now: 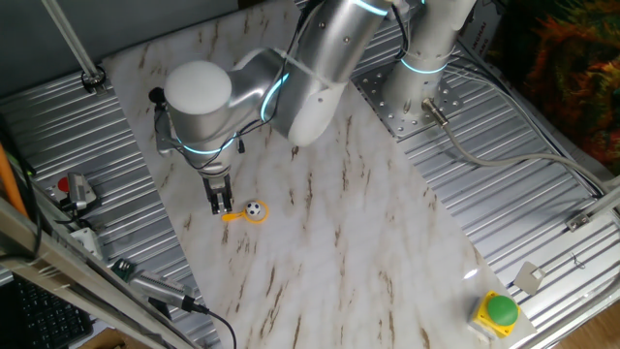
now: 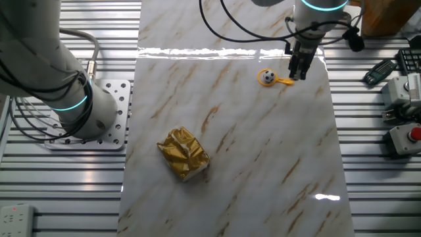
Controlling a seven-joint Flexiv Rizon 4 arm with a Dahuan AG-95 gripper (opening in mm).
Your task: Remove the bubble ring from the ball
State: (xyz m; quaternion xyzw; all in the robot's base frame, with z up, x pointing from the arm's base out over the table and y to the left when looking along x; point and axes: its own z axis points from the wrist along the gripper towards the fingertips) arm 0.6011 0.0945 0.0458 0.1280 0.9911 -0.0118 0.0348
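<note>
The tiny black-and-white ball sits on the marble board inside the hoop of the orange-yellow bubble ring, which lies flat around it. The ring's short handle points toward my gripper. The gripper points straight down at the handle's end, its fingertips just above or at it. The fingers stand a small gap apart and hold nothing. In the other fixed view the ball and the ring's handle lie just left of the gripper.
A crumpled gold foil packet lies mid-board, far from the ring. A green button box sits on the marble board, at its edge. A red-button device and cables sit beside the board near the gripper.
</note>
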